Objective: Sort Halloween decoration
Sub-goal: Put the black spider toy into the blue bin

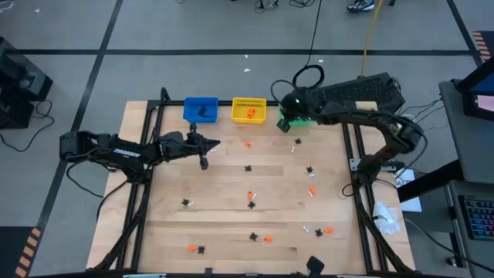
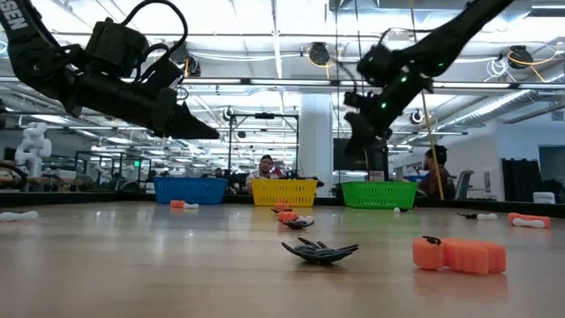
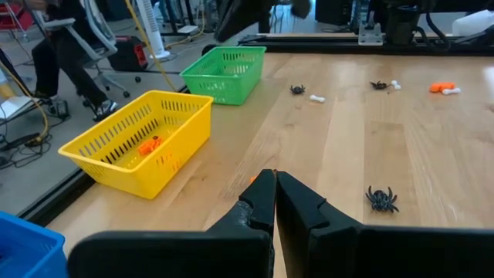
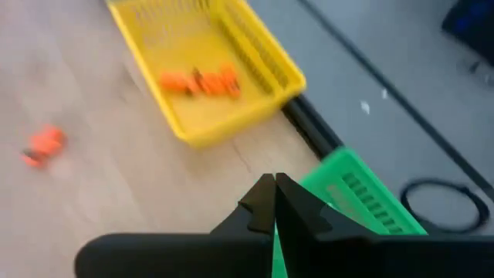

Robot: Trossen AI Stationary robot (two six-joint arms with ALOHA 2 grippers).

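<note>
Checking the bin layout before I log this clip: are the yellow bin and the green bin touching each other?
Apart. The left wrist view shows bare table between the yellow bin and the green bin; the low view shows the same gap.

Light wooden table (image 1: pixel 231 224) with black metal frame along side edges. Blue plastic bin (image 1: pixel 201 109), yellow slotted plastic bin (image 1: pixel 248 110), green plastic bin (image 1: pixel 296 117) in row along far edge. Tiny plastic Halloween decorations (image 1: pixel 251 196) scattered over rest of top: black spidery ones, orange ones, white ones, mostly apart, some in touching pairs.
</note>
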